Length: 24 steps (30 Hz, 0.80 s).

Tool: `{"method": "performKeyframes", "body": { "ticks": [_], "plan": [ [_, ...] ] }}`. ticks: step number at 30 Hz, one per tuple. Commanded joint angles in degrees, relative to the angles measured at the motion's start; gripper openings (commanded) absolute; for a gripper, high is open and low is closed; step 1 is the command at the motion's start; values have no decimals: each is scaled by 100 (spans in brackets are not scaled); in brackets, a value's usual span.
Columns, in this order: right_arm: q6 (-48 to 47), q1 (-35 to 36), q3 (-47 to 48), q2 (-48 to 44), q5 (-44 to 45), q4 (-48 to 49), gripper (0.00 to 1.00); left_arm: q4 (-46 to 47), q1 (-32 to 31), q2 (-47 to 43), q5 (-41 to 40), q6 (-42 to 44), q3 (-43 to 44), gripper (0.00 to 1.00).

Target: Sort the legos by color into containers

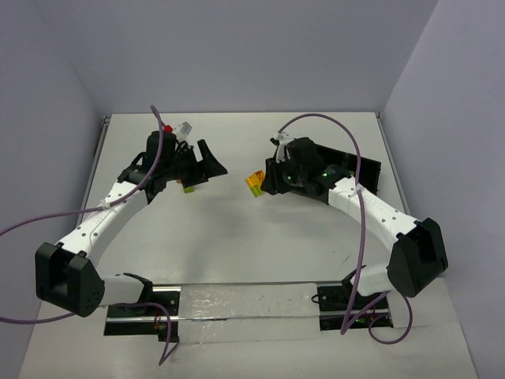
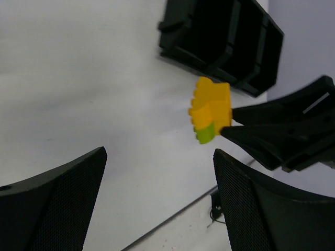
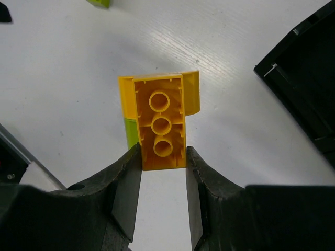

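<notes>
My right gripper (image 3: 163, 157) is shut on a joined clump of legos (image 3: 159, 123): orange-yellow bricks with a lime green brick (image 3: 132, 135) stuck on one side. It holds the clump above the table, left of the black tray (image 3: 303, 78). In the top view the clump (image 1: 254, 183) is at the right gripper (image 1: 267, 180). My left gripper (image 1: 201, 167) is open and empty, facing the clump from the left. In the left wrist view the clump (image 2: 211, 110) hangs ahead of the open left gripper (image 2: 159, 157), with the tray (image 2: 220, 36) beyond. A loose lime green lego (image 1: 189, 188) lies under the left gripper.
The black tray (image 1: 364, 170) lies at the right rear, partly hidden by the right arm. The loose lime lego also shows at the top edge of the right wrist view (image 3: 98, 2). A metal rail (image 1: 245, 304) runs along the near table edge.
</notes>
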Motion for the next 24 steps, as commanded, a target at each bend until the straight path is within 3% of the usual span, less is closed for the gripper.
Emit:
{"method": "performKeyframes", "body": {
  "ticks": [1, 24],
  "plan": [
    [430, 31, 88, -327, 64, 478, 0, 1036, -175, 183, 716, -303, 88, 90],
    [1006, 62, 248, -353, -970, 761, 0, 2414, -492, 839, 1239, -1126, -431, 64]
  ]
}}
